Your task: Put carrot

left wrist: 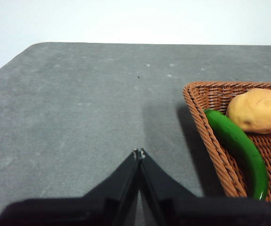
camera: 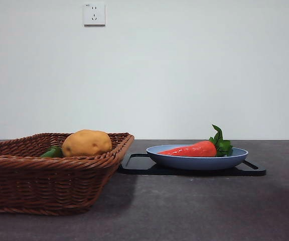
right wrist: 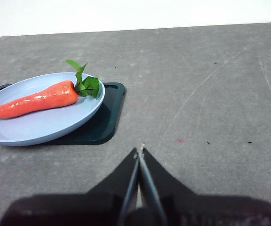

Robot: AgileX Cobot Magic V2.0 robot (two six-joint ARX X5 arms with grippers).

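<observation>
Carrot (right wrist: 34, 100), glossy orange-red and tapered with a green leaf tuft, lies on its side in the smooth blue plate (right wrist: 41, 129), which sits on a dark tray (right wrist: 105, 125). Placement looks complete by that evidence. Left gripper (left wrist: 139, 153) and right gripper (right wrist: 140, 150) hang over bare table with jaws pressed together, holding nothing. Woven wicker basket (camera: 44, 186) holds 1 rounded potato (camera: 87, 143) and 1 green vegetable (left wrist: 239, 150).

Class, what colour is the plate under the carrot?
Pale blue plate, clearest in the right wrist view.

A potato (camera: 87, 143) and green vegetable (left wrist: 239, 146) lie in a wicker basket (camera: 44, 186) beside a blue plate (camera: 197, 161) on a dark tray (camera: 134, 165).
</observation>
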